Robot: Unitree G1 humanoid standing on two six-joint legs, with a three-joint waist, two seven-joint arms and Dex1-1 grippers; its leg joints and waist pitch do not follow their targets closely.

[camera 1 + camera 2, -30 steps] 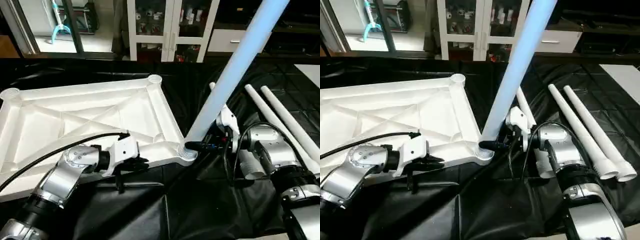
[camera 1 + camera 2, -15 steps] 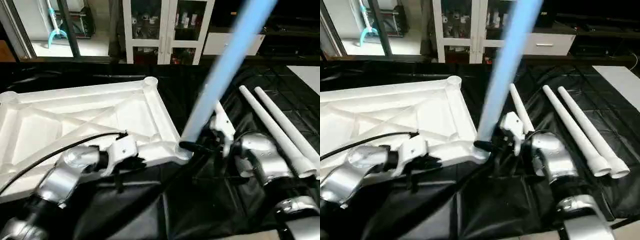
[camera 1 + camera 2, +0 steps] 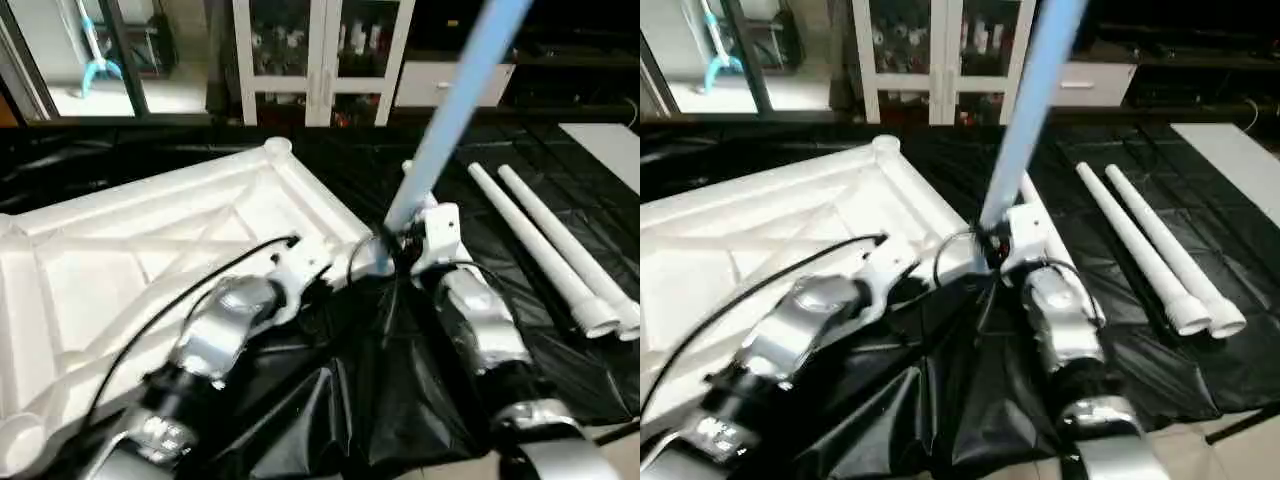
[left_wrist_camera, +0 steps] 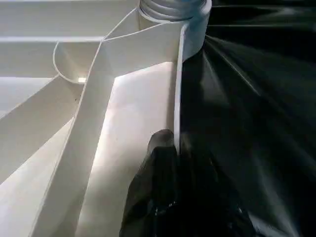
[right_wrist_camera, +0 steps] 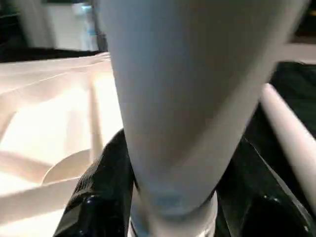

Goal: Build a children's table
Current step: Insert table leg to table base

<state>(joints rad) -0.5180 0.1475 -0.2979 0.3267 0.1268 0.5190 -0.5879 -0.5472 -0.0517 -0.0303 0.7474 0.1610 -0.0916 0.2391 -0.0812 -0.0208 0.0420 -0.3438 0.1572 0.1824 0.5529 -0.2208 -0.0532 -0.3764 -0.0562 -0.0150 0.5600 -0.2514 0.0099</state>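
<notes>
A white table leg [image 3: 455, 110] stood in the near corner socket [image 3: 960, 262] of the upturned table top [image 3: 150, 250], its long axis rising steeply and leaning away to the right, base clasped by the right gripper [image 5: 168, 197], the farther arm. The left gripper [image 4: 170, 148], fingers clenched, pinched the top's rim just beside that socket. Two spare legs [image 3: 560, 245] lay on the black cloth [image 3: 380, 390] to the right. Against a second earlier, the top had swung round and the leg stood steeper.
</notes>
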